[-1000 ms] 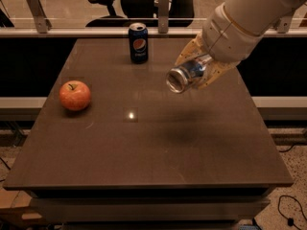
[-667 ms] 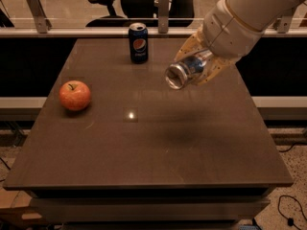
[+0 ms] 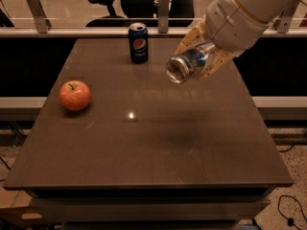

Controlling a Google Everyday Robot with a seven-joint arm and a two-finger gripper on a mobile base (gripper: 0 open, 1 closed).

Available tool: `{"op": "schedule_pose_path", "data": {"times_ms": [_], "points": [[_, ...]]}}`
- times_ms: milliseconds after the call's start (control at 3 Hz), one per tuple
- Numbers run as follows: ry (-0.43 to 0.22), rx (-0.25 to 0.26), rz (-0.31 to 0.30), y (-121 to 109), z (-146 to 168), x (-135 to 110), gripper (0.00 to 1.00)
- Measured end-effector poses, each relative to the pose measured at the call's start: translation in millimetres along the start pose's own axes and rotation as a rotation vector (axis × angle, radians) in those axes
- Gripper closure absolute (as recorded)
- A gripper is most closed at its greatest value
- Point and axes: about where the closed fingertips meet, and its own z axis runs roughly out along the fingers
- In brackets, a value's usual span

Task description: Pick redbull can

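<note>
view: camera view, the only one
redbull can (image 3: 181, 67): off the table, in the air over the right-rear part of the top; tilted, shiny end facing the camera and down-left
gripper (image 3: 195, 60): upper right, above the table; pincer closed around the can body, tan fingers (image 3: 191, 38) on either side of it
table (image 3: 201, 157): dark brown top; soft shadow (image 3: 178, 134) lies below the can, so there is a clear gap between can and top
step in hand: judged as the lift/hold stage; grasp made, can clear of the surface
progress: looks nearly done, the pick is effectively made
next move needs: steady squeeze, and a raise or hold without more tipping; the can is smooth metal held at a slant, so sliding out along the fingers is the risk
other things: Pepsi can (image 3: 138, 43) upright at rear centre, left of the gripper and apart from it; apple (image 3: 75, 95) on the left side, well apart from both
hidden: much of the can's body is covered by fingers and wrist; red mark not visible; far end of the can not seen
cut off: arm runs out of the top right corner; robot base not in view
hard to tell: how deep the can sits in the fingers; the dark background behind the rail, with a chair (image 3: 103, 0) only partly showing
</note>
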Motion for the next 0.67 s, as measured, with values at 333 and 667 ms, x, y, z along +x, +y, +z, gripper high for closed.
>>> {"op": "schedule_pose_path", "data": {"times_ms": [333,667], "points": [[-0.014,0.024,-0.004,-5.1,-9.2,-2.3,1.0],[-0.015,0.026,-0.006,-5.5,-10.1,-2.6,1.0]]}}
